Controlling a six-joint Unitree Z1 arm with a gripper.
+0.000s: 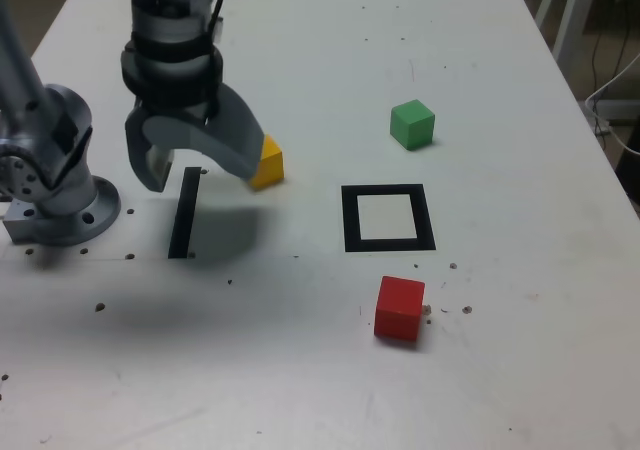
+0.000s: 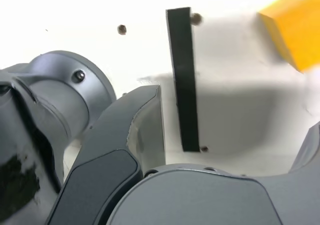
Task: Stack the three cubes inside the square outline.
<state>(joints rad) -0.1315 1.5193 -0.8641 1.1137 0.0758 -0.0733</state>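
Cubes of plain matte colour sit apart on the white speckled bench [image 1: 520, 370]: yellow cube [image 1: 267, 162], green cube [image 1: 412, 124], red cube [image 1: 400, 308]. Square outline of black tape [image 1: 388, 218] lies empty between them. Grey gripper [image 1: 190, 175] spreads wide, empty, over a straight black strip [image 1: 184, 213], beside the yellow cube.

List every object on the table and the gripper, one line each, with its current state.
gripper: open, empty, hanging over the black strip.
yellow cube: on the table, partly hidden behind a gripper finger, not gripped.
green cube: on the table, alone, outside the outline.
red cube: on the table, alone, outside the outline.
square outline: empty, nothing stacked in it.
black strip: flat on the table.
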